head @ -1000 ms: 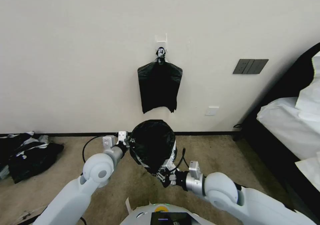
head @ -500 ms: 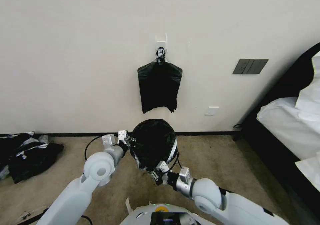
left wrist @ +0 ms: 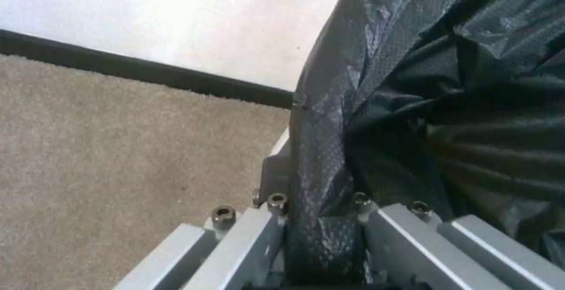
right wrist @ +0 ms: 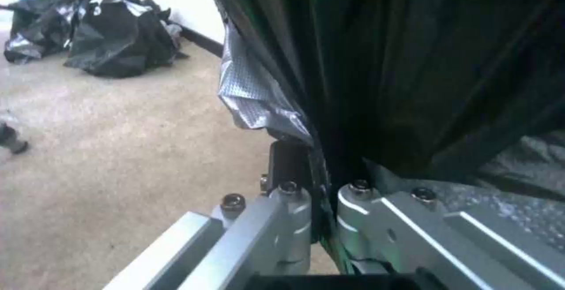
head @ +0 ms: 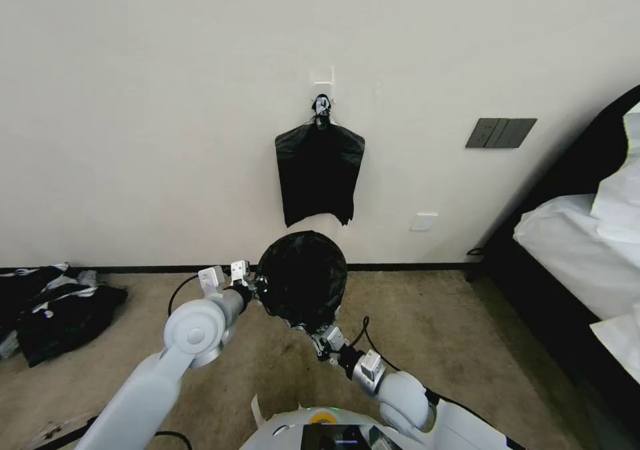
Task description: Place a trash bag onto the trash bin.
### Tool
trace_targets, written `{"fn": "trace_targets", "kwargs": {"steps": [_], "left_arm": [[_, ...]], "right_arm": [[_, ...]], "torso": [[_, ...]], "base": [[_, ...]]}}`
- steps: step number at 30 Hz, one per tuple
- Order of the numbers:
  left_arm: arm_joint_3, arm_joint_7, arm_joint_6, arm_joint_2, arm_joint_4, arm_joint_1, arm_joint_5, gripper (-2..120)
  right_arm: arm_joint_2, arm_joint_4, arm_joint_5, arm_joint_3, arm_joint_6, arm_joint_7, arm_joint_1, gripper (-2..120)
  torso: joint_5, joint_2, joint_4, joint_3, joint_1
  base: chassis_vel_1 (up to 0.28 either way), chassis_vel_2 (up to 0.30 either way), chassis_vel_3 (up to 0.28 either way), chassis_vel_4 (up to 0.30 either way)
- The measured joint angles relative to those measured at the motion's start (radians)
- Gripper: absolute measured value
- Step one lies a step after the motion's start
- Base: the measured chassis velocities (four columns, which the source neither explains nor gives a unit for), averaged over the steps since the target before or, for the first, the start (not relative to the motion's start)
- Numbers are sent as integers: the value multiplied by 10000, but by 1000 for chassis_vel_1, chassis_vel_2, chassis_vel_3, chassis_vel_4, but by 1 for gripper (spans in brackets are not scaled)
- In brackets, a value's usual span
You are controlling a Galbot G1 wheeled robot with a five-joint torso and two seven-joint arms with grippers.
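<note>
Head view shows me the trash bag [head: 301, 278] stretched open over the floor, my left hand [head: 256, 283] clamped on its rim at nine o'clock and my right hand [head: 319, 333] pinching it at five, the nearer; bin hidden beneath, I judge.

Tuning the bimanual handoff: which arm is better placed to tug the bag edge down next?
Probably right. The right gripper pinches the trash bag at its lower near edge, below the mouth; the left gripper grips the side, level with it.
</note>
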Motion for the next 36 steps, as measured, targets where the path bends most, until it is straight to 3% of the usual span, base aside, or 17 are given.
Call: {"fn": "trace_targets", "kwargs": {"steps": [11, 33, 36], "left_arm": [[-185, -86, -12, 15, -186, 198, -159, 1], [-195, -82, 27, 23, -208, 325, -174, 1], [-184, -79, 27, 23, -109, 295, -172, 1]], "right_arm": [[350, -688, 571, -33, -383, -58, 274, 0], [56, -687, 1317, 16, -639, -246, 286, 0], [-52, -456, 1313, 28, -639, -245, 195, 7]], "torso": [[1, 0, 1, 1, 0], [1, 0, 0, 0, 0], [1, 0, 0, 0, 0]], "base": [[0, 0, 0, 0], [0, 0, 0, 0], [0, 0, 0, 0]]}}
